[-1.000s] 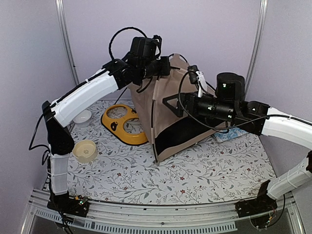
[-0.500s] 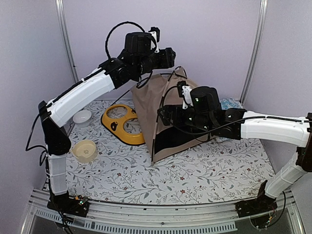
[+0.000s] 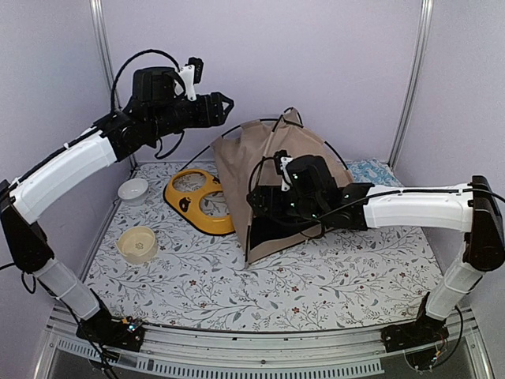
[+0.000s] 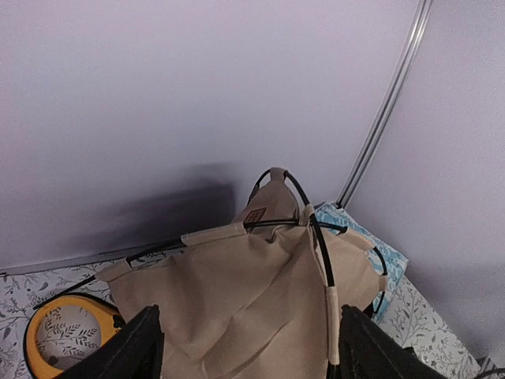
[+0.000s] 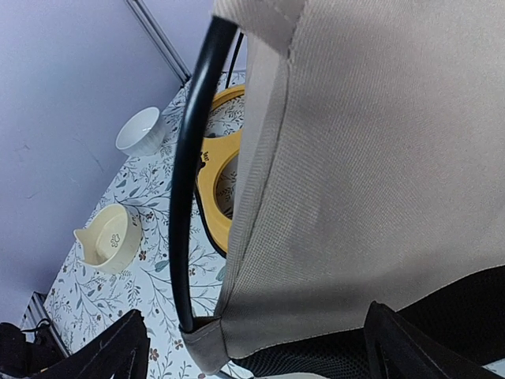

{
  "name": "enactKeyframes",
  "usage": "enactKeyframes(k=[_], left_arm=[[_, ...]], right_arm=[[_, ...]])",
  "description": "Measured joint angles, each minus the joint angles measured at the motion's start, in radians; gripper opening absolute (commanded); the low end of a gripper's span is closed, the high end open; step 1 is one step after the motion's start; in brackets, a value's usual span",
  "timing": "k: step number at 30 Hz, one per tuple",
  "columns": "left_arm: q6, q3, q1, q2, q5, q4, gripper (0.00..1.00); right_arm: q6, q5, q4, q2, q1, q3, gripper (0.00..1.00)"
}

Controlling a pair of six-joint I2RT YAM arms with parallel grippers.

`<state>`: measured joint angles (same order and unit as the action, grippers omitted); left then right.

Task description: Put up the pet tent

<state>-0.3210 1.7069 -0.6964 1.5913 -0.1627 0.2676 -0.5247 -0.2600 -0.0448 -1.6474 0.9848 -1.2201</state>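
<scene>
The pet tent [image 3: 264,158] is a tan canvas shape with black crossing poles, standing slumped in the middle of the table. My left gripper [image 3: 227,106] hangs open high up to the tent's left, touching nothing. The left wrist view looks down on the tent [image 4: 252,292] and its brown label [image 4: 254,215] between the spread fingers [image 4: 138,347]. My right gripper [image 3: 256,207] is open at the tent's front left corner. There the canvas [image 5: 379,158] and a black pole [image 5: 185,174] fill the gap in front of its wide-spread fingers [image 5: 118,347].
A yellow double-bowl feeder [image 3: 197,197] lies just left of the tent. A small white bowl [image 3: 134,190] and a cream bowl [image 3: 137,244] sit further left. A blue patterned cushion [image 3: 371,170] lies behind the tent on the right. Walls stand close behind.
My left gripper opened, let go of the tent's top and swung to the left. My right gripper moved left and down to the tent's front corner. The tent sagged lower.
</scene>
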Motion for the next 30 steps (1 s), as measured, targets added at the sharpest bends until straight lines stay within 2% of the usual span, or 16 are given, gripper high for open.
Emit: enactKeyframes(k=[3,5,6,12,13,14,15,23,30], left_arm=[[0.007,-0.117,0.013,-0.058,0.027,-0.018,0.78],[0.012,-0.188,0.036,-0.087,0.048,-0.029,0.78],[0.013,-0.213,0.047,-0.095,0.055,-0.031,0.78],[0.033,-0.3,0.109,-0.128,0.096,-0.035,0.78],[0.041,-0.303,0.113,-0.133,0.1,-0.037,0.78],[0.047,-0.305,0.116,-0.139,0.104,-0.039,0.78],[0.06,-0.308,0.117,-0.145,0.111,-0.04,0.78],[0.185,-0.299,0.129,-0.182,0.185,-0.04,0.77],[0.288,-0.228,0.135,-0.18,0.241,0.004,0.76]], right_arm=[[-0.01,0.013,-0.001,-0.029,0.004,-0.006,0.94],[-0.013,0.019,-0.005,-0.058,0.005,-0.026,0.89],[-0.014,0.023,-0.01,-0.076,0.006,-0.043,0.83],[-0.012,0.031,-0.064,-0.107,-0.005,-0.089,0.36],[-0.01,0.032,-0.068,-0.103,-0.008,-0.091,0.27],[-0.006,0.035,-0.078,-0.096,-0.012,-0.091,0.11],[0.002,0.04,-0.095,-0.082,-0.019,-0.091,0.02],[0.111,0.068,-0.224,0.096,-0.102,-0.095,0.0],[0.322,0.11,-0.297,0.255,-0.104,-0.096,0.0]])
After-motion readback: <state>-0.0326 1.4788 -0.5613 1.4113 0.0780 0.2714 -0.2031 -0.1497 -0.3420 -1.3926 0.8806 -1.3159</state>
